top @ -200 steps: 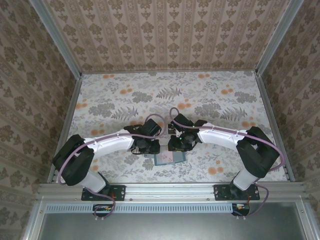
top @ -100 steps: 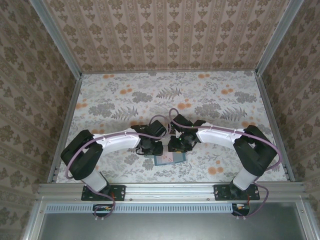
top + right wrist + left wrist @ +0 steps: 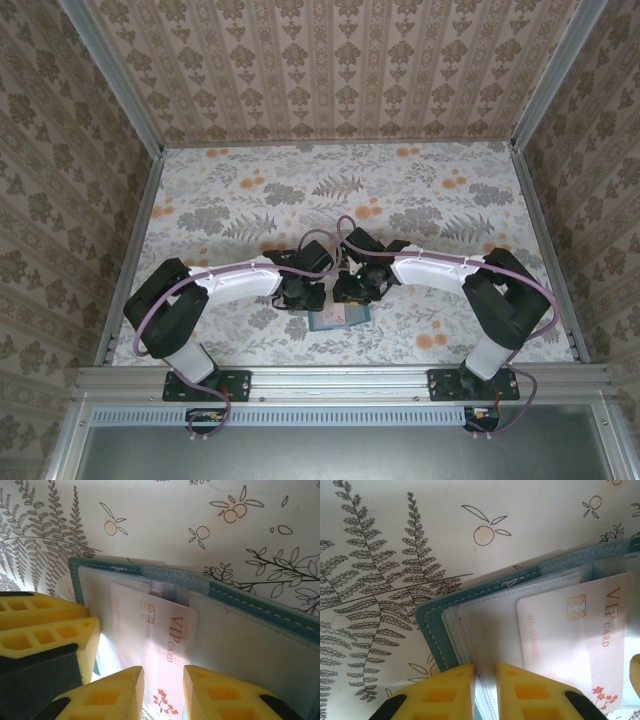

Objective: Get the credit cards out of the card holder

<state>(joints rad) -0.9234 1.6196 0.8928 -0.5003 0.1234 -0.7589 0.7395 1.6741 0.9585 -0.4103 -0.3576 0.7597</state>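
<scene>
Change over the last second: the left arm's shoulder link has swung upright and its forearm has reached further toward centre. The right arm has edged slightly left. The card holder (image 3: 338, 319) is unmoved, lying open on the floral table (image 3: 250, 200) near the front edge, partly under both wrists. Item: credit card (image 3: 159, 630), pale pinkish-white, printed "VIP CARD", with chip and flower motif. Its left long side is tucked in a clear sleeve and its near end points toward the right gripper (image 3: 163, 672). Handling, judged: light, thin, stiff but springy, slick-faced. It lies flat, so only the exposed right long side offers purchase; best slid along the pocket, then pinched there. Holder, judged: soft and light, liable to drag along unless pinned. Right gripper: jaws part-open, straddling the card's flowered end, nothing visibly clamped. Left gripper (image 3: 485, 669): fingers nearly together over the clear sleeve edges; whether a leaf is pinched cannot be told. Views: the overhead shows both arms converging, with the wrists covering the holder's contents. The left wrist shows stacked clear sleeves and teal stitching. The right wrist shows the pocket slot over the card, with the left gripper's fingers at the holder's left panel.
</scene>
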